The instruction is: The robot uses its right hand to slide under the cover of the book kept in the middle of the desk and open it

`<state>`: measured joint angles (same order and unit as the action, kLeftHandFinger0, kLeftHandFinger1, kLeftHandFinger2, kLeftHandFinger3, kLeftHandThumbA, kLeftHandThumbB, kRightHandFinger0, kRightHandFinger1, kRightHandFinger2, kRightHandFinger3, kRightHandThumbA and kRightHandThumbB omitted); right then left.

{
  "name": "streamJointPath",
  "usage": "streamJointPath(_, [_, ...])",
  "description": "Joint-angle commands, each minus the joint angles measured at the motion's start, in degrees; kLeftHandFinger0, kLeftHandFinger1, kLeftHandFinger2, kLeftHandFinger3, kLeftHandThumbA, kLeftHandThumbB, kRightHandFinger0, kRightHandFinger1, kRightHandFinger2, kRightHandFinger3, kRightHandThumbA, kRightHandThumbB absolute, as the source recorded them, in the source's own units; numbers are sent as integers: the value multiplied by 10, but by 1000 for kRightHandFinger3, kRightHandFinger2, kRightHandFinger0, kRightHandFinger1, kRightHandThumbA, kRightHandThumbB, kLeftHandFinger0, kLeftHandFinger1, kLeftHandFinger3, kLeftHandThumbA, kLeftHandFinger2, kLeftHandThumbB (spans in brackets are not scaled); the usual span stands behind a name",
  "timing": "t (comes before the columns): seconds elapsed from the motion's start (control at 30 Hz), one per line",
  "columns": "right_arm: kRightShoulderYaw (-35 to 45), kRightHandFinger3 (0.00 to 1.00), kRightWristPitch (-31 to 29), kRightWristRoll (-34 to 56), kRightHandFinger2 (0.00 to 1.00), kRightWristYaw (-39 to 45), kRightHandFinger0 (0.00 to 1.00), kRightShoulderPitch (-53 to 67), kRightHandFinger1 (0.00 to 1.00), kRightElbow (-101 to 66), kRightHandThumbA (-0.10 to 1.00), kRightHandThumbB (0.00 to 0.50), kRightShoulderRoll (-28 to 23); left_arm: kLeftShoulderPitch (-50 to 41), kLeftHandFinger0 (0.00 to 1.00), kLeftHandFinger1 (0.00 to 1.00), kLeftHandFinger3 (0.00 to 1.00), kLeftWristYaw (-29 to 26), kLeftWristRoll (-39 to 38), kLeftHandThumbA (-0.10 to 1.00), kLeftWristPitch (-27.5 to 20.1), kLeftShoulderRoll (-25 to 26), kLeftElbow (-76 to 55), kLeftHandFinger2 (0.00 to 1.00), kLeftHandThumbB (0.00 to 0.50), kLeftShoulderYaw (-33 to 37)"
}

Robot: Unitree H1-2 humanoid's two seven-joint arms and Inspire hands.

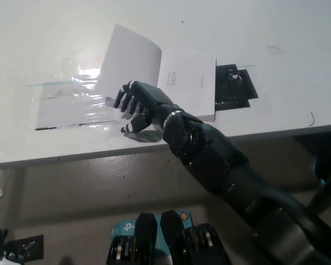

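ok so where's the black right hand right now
In the head view the black right hand is at the desk's near edge, left of centre, under the lifted white cover of the book, beside the shiny clear plastic sheet.

Single view only, head-mounted, looking steeply down and forward over the near edge of the white desk (276,33). Desk top fills the upper half, near edge running slightly uphill left to right across mid-frame; grey floor (71,193) below it. Moderately close: book (179,83) sits just above centre, cover (129,66) raised. Black right arm (231,182) enters from bottom right, large in frame, right hand (138,105) near centre. No second view, so no overlap to record
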<state>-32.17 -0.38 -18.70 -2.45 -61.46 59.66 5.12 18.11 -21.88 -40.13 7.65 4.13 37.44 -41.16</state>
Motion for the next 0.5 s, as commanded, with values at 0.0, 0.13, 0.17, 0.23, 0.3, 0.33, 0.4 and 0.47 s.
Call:
streamJointPath(0.0, [-2, 437, 18, -34, 696, 30, 648, -20, 697, -30, 1000, 254, -16, 3, 1000, 974, 1000, -2, 1, 1000, 3, 5, -15, 998, 36, 2])
streamJointPath(0.13, [4, 411, 9, -38, 523, 31, 541, -11, 536, -38, 1000, 244, -25, 0, 984, 953, 1000, -3, 2, 1000, -1, 3, -11, 967, 37, 1])
streamJointPath(0.17, [6, 414, 11, -38, 527, 34, 559, -8, 548, -41, 1000, 247, -26, -1, 981, 952, 1000, -2, 1, 1000, -2, 2, -11, 965, 32, 0])
streamJointPath(0.23, [11, 432, 6, -38, 563, 33, 618, -4, 602, -43, 1000, 251, -28, -7, 1000, 983, 1000, 8, 1, 1000, -2, 1, -16, 1000, 22, 3])
streamJointPath(0.3, [18, 478, 0, -34, 710, 33, 755, 4, 753, -49, 1000, 262, -30, -9, 1000, 982, 1000, 5, -2, 1000, -3, -2, -16, 1000, 34, 0])
streamJointPath(0.33, [23, 483, 1, -32, 763, 33, 839, 6, 826, -52, 1000, 254, -30, -9, 1000, 986, 1000, 3, -4, 1000, -2, -3, -17, 1000, 34, -2])
streamJointPath(0.4, [35, 437, 7, -26, 837, 38, 877, 11, 875, -66, 1000, 263, -29, -8, 996, 973, 1000, 6, -1, 1000, -4, 0, -9, 1000, 30, 1])
streamJointPath(0.47, [54, 605, 18, -16, 708, 48, 677, 14, 696, -91, 1000, 246, -28, -6, 1000, 974, 1000, 5, -4, 1000, -5, 1, -5, 1000, 35, -2])
